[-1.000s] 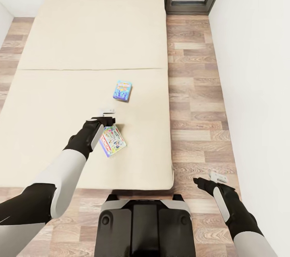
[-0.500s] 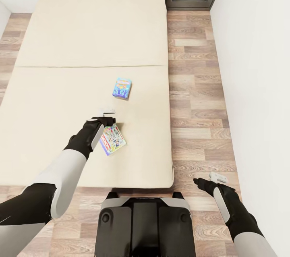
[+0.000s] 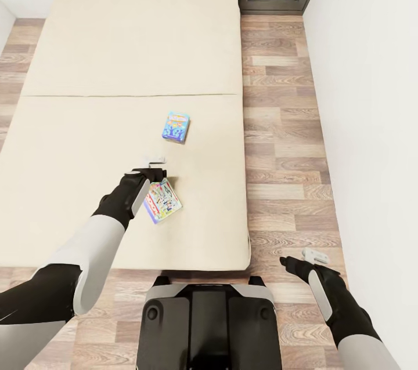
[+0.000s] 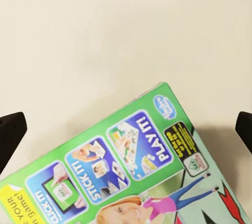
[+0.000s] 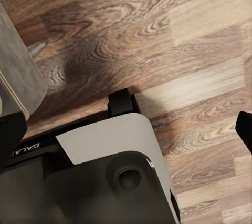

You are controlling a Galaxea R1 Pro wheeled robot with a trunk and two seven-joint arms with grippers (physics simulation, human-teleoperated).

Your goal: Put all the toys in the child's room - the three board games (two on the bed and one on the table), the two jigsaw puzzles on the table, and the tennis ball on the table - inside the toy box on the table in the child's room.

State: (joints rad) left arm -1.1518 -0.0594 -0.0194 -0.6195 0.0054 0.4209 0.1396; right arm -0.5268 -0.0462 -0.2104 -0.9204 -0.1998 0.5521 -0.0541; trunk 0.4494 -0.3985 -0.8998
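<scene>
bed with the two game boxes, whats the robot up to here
The robot stands at the foot of the bed, where two board games lie flat on the mattress. Its left hand hovers open just above the near game, whose green edge shows between the fingers in the left wrist view, not yet gripped. The far game lies untouched further up the bed. The right hand hangs open and empty over the wood floor beside the bed.

Two board games are seen on the bed [image 3: 116, 39]: near board game [image 3: 162, 201] lies just below the left gripper [image 3: 154, 164] jaws, far board game [image 3: 176, 127] beyond them. Right gripper [image 3: 310, 255] is held over floor [image 3: 278, 144], beside the bed.
</scene>
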